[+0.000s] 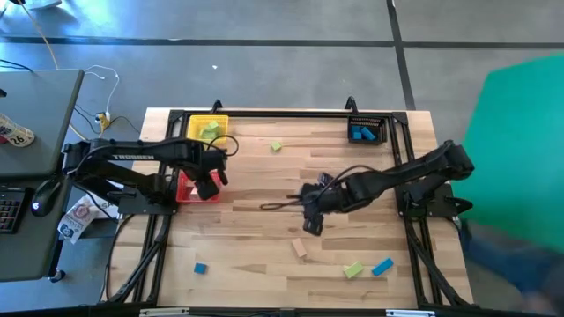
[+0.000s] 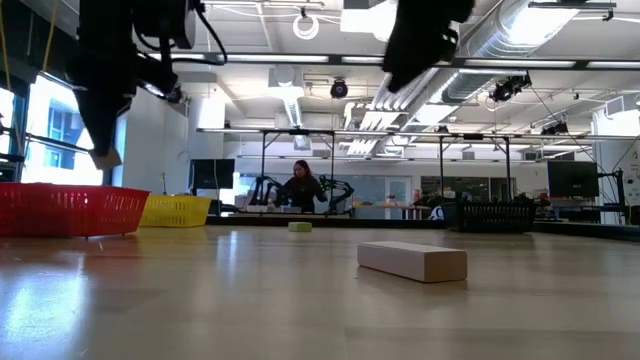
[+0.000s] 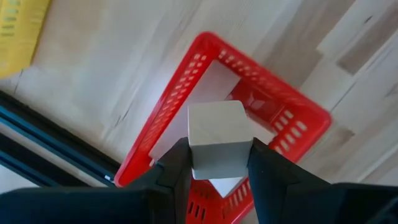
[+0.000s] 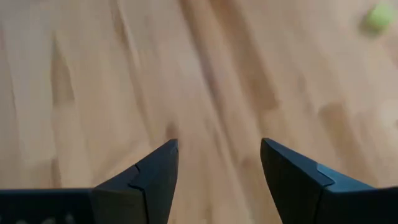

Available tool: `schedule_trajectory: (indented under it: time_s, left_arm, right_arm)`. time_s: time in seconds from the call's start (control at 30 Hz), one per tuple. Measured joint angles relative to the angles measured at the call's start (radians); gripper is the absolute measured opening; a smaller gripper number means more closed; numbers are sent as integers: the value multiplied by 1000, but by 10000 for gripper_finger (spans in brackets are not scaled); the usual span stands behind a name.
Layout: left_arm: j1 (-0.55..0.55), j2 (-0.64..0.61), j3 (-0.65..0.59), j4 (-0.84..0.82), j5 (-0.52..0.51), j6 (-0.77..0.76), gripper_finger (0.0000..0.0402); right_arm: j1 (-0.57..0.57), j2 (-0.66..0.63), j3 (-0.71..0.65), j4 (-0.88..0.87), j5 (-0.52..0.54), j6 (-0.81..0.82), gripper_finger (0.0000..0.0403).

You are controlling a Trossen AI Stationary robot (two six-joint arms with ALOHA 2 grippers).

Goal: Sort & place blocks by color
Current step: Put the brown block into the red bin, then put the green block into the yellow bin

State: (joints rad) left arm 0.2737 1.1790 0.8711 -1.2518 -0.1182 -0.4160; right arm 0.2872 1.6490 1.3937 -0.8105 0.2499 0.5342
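Tan wooden cube (image 3: 219,138) is sitting pinched between the left gripper's (image 3: 217,163) fingers, hanging directly over the red bin (image 3: 305,118) at the table's left — yellow bin (image 1: 208,129) just beyond it. Right gripper (image 4: 219,169) is hovering mid-table with fingers spread wide, gripping nothing — a tan bar (image 1: 300,249) lying nearer.

L arm stretched across from L edge of bench (image 1: 264,176), wrist bent down, left claw (image 3: 219,163) pointing straight down, fingers (image 3: 177,171) clamped on tan block (image 3: 219,142), held up off bench. R arm reaching in from R edge toward centre, elbow low, right claw (image 4: 217,163) empty, fingers (image 4: 152,171) spread wide, hovering above bench.
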Motion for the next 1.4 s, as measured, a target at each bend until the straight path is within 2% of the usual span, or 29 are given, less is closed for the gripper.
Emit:
schedule_trajectory:
  time_s: [0.33, 0.53, 0.83, 0.97, 1.17, 1.4]
  left_arm:
    - [0, 1, -61, 20, 13, -3, 125]
    - [0, 1, -103, 22, 29, -4, 127]
    - [0, 1, -107, 26, 12, -36, 133]
    - [1, 1, -107, 48, 2, -35, 153]
    - [1, 1, -107, 62, 3, -36, 195]
    - [1, 1, -102, 59, 61, -35, 222]
  right_arm:
    - [108, 80, -1, -189, -203, 107, 213]
    - [198, 115, -1, -250, -223, 146, 213]
    - [320, 161, -2, -254, -259, 88, 213]
    - [360, 175, -2, -263, -254, 85, 213]
    - [414, 232, -2, -273, -272, -7, 213]
    - [452, 294, -2, -276, -281, -74, 213]
